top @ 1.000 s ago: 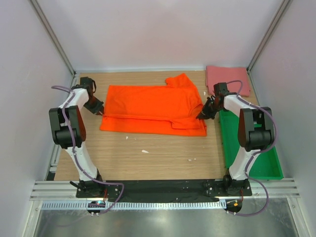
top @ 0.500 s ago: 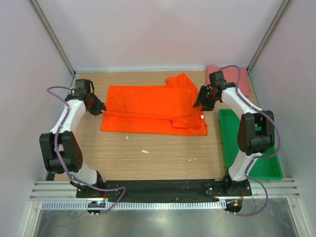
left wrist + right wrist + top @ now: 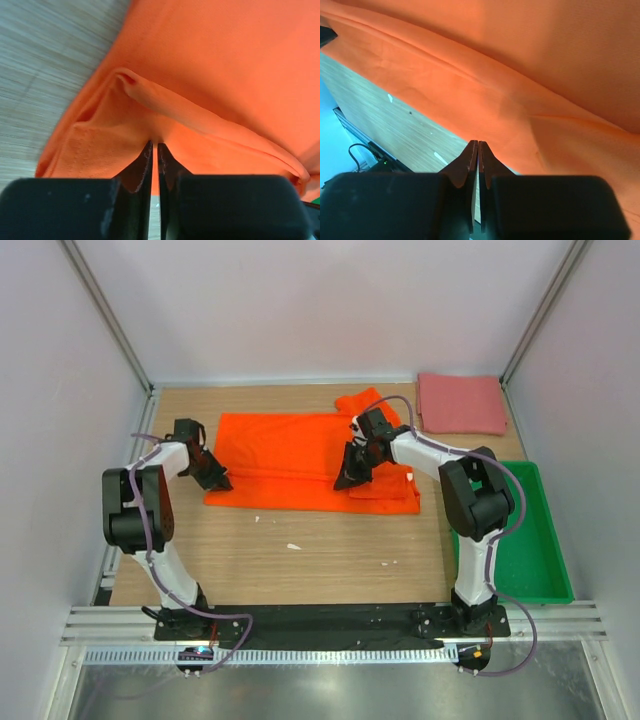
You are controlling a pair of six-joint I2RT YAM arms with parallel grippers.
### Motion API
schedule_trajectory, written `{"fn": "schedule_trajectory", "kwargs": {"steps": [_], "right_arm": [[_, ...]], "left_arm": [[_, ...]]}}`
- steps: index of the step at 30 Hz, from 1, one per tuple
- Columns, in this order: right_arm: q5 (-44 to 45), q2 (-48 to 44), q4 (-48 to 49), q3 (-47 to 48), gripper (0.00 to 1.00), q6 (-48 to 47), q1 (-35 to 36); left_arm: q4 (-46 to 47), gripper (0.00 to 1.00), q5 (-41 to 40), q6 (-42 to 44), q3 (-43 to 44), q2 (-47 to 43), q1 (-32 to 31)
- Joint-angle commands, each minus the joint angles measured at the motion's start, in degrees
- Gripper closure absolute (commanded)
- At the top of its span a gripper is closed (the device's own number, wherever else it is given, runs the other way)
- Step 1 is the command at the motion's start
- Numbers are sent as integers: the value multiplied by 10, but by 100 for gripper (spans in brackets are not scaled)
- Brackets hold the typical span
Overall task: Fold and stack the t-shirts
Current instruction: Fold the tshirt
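The bright orange t-shirt lies spread on the wooden table, partly folded, with a sleeve at the back. It fills the left wrist view and the right wrist view. My left gripper is at the shirt's front left corner. Its jaws are nearly shut just over the orange cloth. My right gripper is over the shirt's middle near its front edge. Its jaws are shut with no cloth between them. The dull pink-red t-shirt lies folded at the back right corner.
A green plastic tray stands along the right edge of the table. Small white scraps lie on the bare wood in front of the orange shirt. Grey walls close in the table on three sides.
My right gripper has swung left from the orange shirt's right edge to over its middle. My left gripper has moved forward and right onto the shirt's front left corner.
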Motion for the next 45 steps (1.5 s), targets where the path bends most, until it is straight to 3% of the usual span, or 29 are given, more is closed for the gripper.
{"fn": "schedule_trajectory", "kwargs": {"steps": [1,6,13,17,20,28,35,41,45], "right_arm": [[-22,-2,32,-15,92,12,-7],[-5,-10,37,-67,92,7,-7],[-3,-36,37,-93,92,11,-5],[-12,-39,31,-69,91,22,-4],[-16,-25,32,-54,89,29,-3],[-48,15,90,-24,89,86,0],[-45,82,96,13,90,80,-9],[-40,88,79,25,90,59,-12],[-39,90,81,30,90,59,-14]], "left_arm": [[-16,94,-23,11,14,14,12],[-27,98,-32,-2,-35,-7,26],[-36,85,26,5,-17,-66,26],[-28,81,72,5,42,-32,26],[-24,84,89,3,60,6,26],[9,88,66,7,39,66,34],[11,89,40,15,62,89,41],[-13,80,37,35,89,64,43],[-25,73,26,46,79,-10,37]]}}
